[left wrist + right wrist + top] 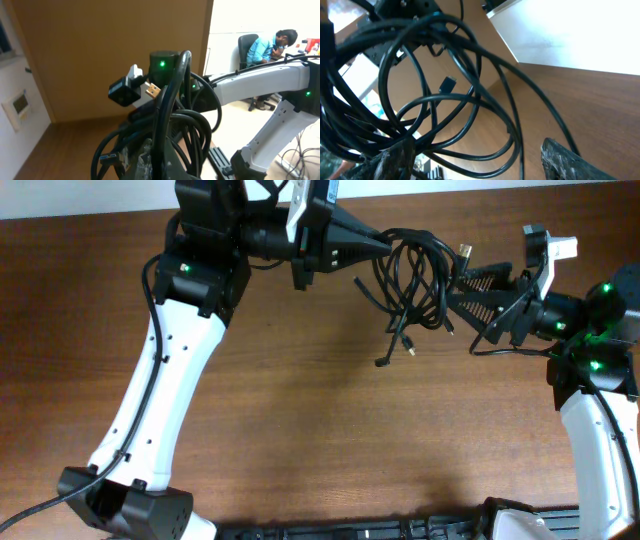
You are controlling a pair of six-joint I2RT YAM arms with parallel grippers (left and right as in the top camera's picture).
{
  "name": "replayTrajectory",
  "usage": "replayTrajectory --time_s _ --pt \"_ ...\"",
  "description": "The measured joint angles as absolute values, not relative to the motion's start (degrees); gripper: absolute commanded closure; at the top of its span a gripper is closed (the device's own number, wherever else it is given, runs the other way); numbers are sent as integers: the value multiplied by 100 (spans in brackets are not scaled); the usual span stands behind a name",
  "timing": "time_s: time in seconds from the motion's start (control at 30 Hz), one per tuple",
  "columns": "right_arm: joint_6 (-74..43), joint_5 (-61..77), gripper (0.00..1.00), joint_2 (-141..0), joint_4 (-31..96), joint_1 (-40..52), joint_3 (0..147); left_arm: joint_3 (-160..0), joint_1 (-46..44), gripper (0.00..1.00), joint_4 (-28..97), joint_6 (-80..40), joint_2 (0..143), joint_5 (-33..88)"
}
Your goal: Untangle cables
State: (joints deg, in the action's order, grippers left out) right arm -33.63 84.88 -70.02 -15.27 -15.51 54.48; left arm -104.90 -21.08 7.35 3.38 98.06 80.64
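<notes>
Between left fingers (372,242) and right fingers (482,278), cables (415,275) hang.

In its wrist view the cables (172,125) hide the fingertips of the left gripper (385,243); their loops run off the right wrist view's edges.

No text, label, brand mark or number is legible on anything in view.
</notes>
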Motion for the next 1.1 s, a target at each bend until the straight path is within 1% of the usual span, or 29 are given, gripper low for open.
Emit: replayTrajectory --time_s 0.2,0.23,0.27,0.3,0.33,0.37,0.6,0.73,0.9,1.1 --pt "-2679 8672 22 -7002 -1527 -1409 5448 -10490 -2438 100 198 110 9806 8088" --pt "-2628 8672 27 -7002 -1529 -1409 5448 -10488 -2491 100 152 78 9806 8101" --pt "-2561 8670 43 -7002 -1529 -1406 5448 -10490 -2547 100 106 38 9806 8103" --pt "-2532 8672 62 -7002 -1527 -1398 5448 -10490 -2611 100 97 23 9806 8103" --pt "-2475 8680 89 -7002 -1540 -1374 5448 -10488 -2665 100 95 12 9806 8101" --pt "-2499 8702 96 -7002 -1538 -1332 5448 -10488 -2733 100 67 12 9806 8099" --pt "-2460 8799 96 -7002 -1531 -1262 5448 -10490 -2755 100 5 -10 9806 8099" --pt "-2512 8796 96 -7002 -1529 -1264 5448 -10488 -2497 100 5 -14 9806 8101" --pt "-3041 8576 96 -7002 -1529 -1264 5448 -10490 -1922 100 353 -32 9806 8101" --pt "-3913 8152 96 -7002 -1463 -1264 5448 -10490 -1852 100 384 -32 9806 8095"
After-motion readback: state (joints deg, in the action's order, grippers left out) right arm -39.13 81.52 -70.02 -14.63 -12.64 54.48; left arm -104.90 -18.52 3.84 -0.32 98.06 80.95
